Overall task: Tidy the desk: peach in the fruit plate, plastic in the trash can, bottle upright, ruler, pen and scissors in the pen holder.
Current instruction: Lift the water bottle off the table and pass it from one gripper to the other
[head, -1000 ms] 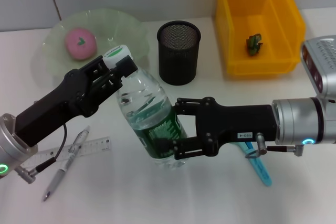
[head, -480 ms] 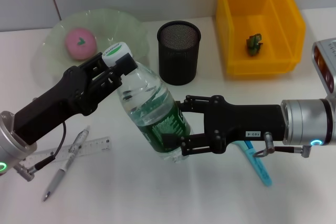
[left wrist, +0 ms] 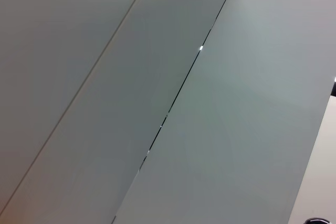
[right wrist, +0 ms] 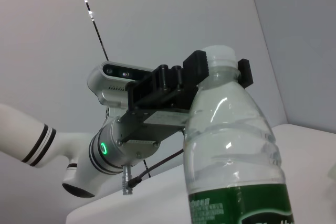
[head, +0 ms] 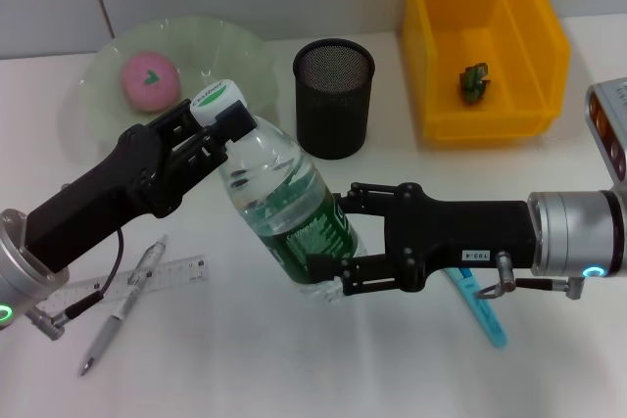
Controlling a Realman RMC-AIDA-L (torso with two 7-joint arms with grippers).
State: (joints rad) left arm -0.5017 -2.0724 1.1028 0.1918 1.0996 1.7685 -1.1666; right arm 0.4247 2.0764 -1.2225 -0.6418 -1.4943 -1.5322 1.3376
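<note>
A clear bottle (head: 284, 208) with a green label leans over the desk, white cap toward the back left. My left gripper (head: 221, 111) is shut on the cap. My right gripper (head: 336, 239) is shut on the labelled lower body. The right wrist view shows the bottle (right wrist: 236, 150) close up with the left gripper (right wrist: 220, 62) clamped on its cap. The pink peach (head: 149, 79) lies in the green fruit plate (head: 230, 46). The green plastic (head: 475, 82) sits in the yellow trash can (head: 534, 56). Ruler (head: 171, 275) and pen (head: 122, 306) lie front left. The blue scissors (head: 482, 312) lie partly under my right arm.
The black mesh pen holder (head: 334, 97) stands just behind the bottle, between the plate and the yellow bin. The left wrist view shows only grey wall panels. Open white desk lies along the front edge.
My right gripper has shifted right, carrying the bottle's base with it, so the bottle leans a little more. The left gripper and the cap have barely moved.
</note>
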